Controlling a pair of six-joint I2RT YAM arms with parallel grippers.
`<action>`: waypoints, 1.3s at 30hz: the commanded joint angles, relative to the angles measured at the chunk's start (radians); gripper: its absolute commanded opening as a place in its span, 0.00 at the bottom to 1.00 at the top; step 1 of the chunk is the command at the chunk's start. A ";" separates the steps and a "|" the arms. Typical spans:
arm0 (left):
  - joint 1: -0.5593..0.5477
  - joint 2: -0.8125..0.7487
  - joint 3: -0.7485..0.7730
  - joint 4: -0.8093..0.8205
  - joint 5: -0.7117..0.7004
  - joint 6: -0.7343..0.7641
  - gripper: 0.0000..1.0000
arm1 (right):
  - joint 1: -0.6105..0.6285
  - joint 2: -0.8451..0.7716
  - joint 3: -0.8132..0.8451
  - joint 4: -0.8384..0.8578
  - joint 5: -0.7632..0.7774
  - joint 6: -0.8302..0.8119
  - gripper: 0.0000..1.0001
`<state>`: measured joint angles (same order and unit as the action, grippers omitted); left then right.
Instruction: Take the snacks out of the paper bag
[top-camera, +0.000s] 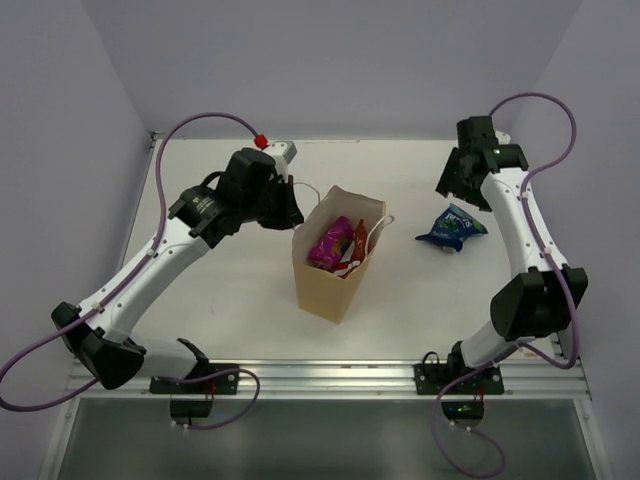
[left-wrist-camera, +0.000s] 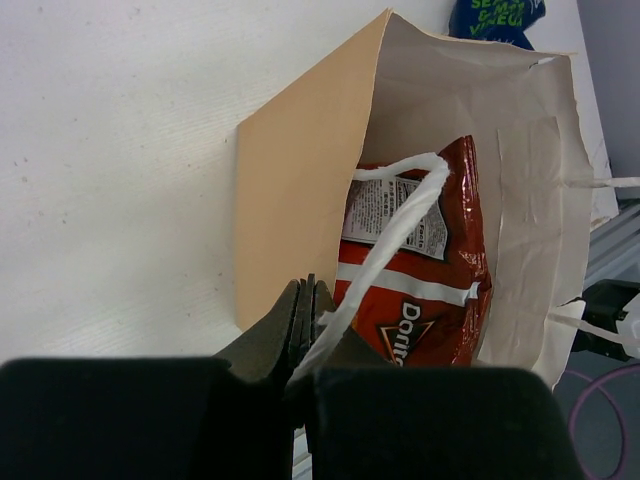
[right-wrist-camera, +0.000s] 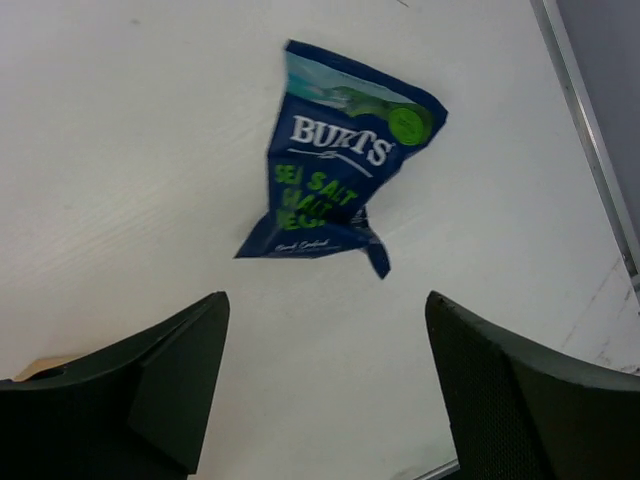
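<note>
The tan paper bag (top-camera: 325, 285) stands upright mid-table with its mouth open. Inside lie a purple packet (top-camera: 327, 243) and a red-orange Doritos bag (top-camera: 358, 240); only the Doritos bag (left-wrist-camera: 420, 290) shows in the left wrist view. My left gripper (top-camera: 288, 208) is at the bag's far-left rim, shut (left-wrist-camera: 308, 300) on the white cord handle (left-wrist-camera: 395, 235). The blue packet (top-camera: 452, 228) lies flat on the table right of the bag. My right gripper (top-camera: 452, 187) hangs open and empty above it, a little to its near side; the packet (right-wrist-camera: 335, 185) lies beyond the gripper (right-wrist-camera: 325, 320).
The bag's second white handle (top-camera: 378, 232) hangs at its right rim. The table's metal front rail (top-camera: 330, 375) carries both arm bases. Purple cables loop over each arm. Walls close the table at back and sides.
</note>
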<state>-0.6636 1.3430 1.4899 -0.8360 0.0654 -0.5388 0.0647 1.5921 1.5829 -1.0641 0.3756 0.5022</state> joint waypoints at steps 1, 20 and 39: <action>-0.005 -0.038 -0.011 0.043 0.022 -0.009 0.00 | 0.098 -0.063 0.216 -0.061 0.002 -0.034 0.82; -0.005 -0.042 -0.011 0.066 0.045 0.008 0.01 | 0.659 0.017 0.331 -0.182 -0.273 0.021 0.51; -0.005 -0.048 -0.014 0.060 0.033 0.005 0.01 | 0.698 0.023 0.282 -0.125 -0.170 0.027 0.00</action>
<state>-0.6636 1.3270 1.4723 -0.8165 0.0906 -0.5385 0.7322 1.6371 1.7767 -1.2041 0.1452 0.5381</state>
